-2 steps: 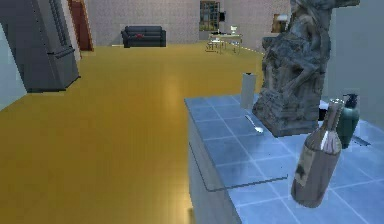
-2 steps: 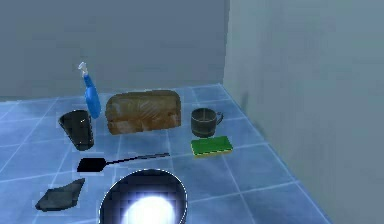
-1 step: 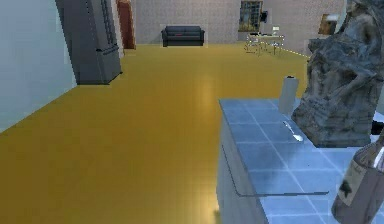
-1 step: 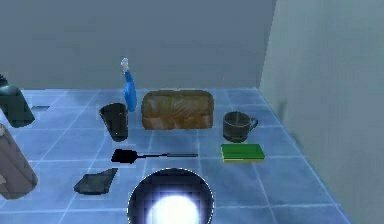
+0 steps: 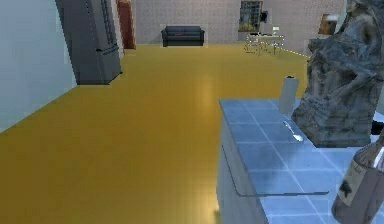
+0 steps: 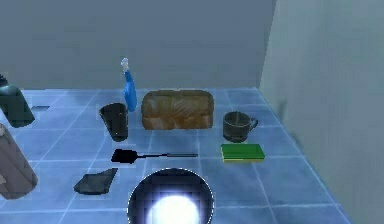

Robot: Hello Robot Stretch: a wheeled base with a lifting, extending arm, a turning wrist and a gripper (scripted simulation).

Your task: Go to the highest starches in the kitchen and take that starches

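How the fingers of my gripper stand, I cannot tell.

In the arm side view a blue-tiled counter (image 6: 300, 190) spreads before me. The bread loaf (image 6: 178, 110), brown and lying lengthwise, sits near the middle toward the back, close to the grey wall (image 6: 150, 35). At ten o'clock from the loaf stands a blue spray bottle (image 6: 127, 80), and just beside the loaf at nine o'clock is a dark cup (image 6: 115, 121). At three o'clock, a little apart, is a mug (image 6: 238, 126) with its handle turned to three o'clock. A green sponge (image 6: 243, 153) lies at six o'clock from the mug. A black spatula (image 6: 150, 156) lies flat at six o'clock from the loaf, and beyond it at the bottom edge is a round pan (image 6: 171, 203) with a bright inside. A small dark lump (image 6: 96, 182) lies at ten o'clock from the pan. Two bottles, one dark (image 6: 12, 102) and one brown (image 6: 12, 165), stand at the left edge.

In the forward view a yellow floor (image 5: 140, 120) runs toward a grey fridge (image 5: 92, 40) at eleven o'clock, a dark sofa (image 5: 184, 36) at twelve, and a grey statue (image 5: 345, 85) at two.
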